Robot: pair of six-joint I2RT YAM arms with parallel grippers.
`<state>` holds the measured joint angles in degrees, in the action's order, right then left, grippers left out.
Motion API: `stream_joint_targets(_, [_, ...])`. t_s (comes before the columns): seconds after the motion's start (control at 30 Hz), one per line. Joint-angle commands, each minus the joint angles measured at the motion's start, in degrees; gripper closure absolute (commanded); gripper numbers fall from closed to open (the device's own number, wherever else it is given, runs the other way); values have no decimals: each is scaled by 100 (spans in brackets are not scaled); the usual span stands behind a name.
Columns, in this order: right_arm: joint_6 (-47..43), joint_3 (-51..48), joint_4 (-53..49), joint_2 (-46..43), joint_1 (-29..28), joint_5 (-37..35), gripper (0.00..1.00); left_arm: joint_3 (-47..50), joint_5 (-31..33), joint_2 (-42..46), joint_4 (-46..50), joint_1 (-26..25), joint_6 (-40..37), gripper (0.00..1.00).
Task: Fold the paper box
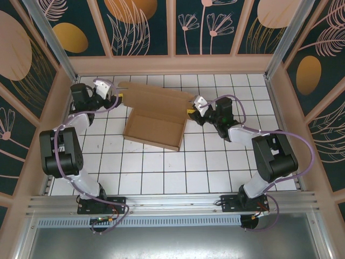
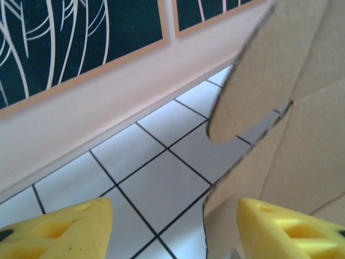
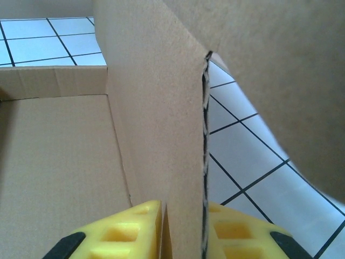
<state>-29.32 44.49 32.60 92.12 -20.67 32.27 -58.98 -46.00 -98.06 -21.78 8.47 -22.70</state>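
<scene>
Light was bright and even, from overhead. Top view was sharp; box [image 1: 153,129] threw a faint soft shadow on the tiles [image 1: 161,172]. Left wrist: left fingers [image 2: 285,229] and the flap [image 2: 269,65] just ahead-right of them were blurred, tiles ahead sharper. Right wrist: wall [image 3: 156,135] between the right fingers [image 3: 126,232] was crisp, upper flap [image 3: 280,65] ahead-right was defocused and shaded.
</scene>
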Motion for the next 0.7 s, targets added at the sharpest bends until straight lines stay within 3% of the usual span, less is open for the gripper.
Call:
stream_joint_targets(0.0, [-55,119,11,99,45,134,78,-314,-631,-281,-137,6,-15,36])
stream_joint_targets(0.1, [-22,168,-14,140,41,148,79,-412,-895,-386,-72,-10,-126,38])
stream_joint_targets(0.37, [234,316,-61,118,45,29,83,-371,-1138,-372,468,-282,-787,56])
stream_joint_targets(0.57, [528,446,-180,118,25,-442,99,-110,-1027,-117,605,-439,-1021,87])
stream_joint_targets(0.67, [790,460,-90,160,-57,-858,100,251,-792,223,224,-508,-853,93])
